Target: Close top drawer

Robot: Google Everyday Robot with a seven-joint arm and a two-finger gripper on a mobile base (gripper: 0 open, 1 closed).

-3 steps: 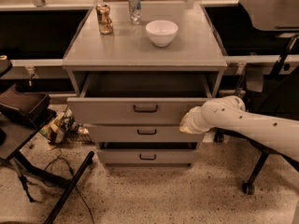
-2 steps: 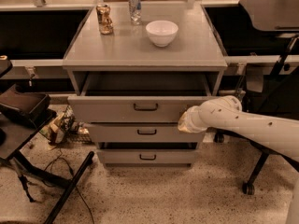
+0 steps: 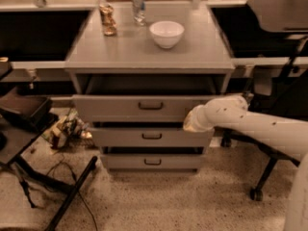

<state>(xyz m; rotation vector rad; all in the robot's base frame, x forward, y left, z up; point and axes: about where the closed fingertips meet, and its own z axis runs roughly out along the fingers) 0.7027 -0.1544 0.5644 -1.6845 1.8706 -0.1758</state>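
Note:
The top drawer [image 3: 125,107] of the grey cabinet is pulled out toward me, its grey front panel carrying a small dark bar handle [image 3: 150,106] at centre. Its dark inside shows behind the panel. My white arm comes in from the right, and the gripper [image 3: 191,124] sits at the right end of the drawer's front panel, low against it. The arm's wrist covers the fingers.
Two shorter drawers [image 3: 151,136] sit below. On the cabinet top [image 3: 144,49] stand a white bowl [image 3: 166,33], a can [image 3: 138,6] and a crushed gold-brown can [image 3: 108,19]. A black chair base [image 3: 257,189] is at right; a dark stand [image 3: 67,194] and clutter at left.
The gripper has edged slightly left along the drawer's front. The drawer has moved a little further in.

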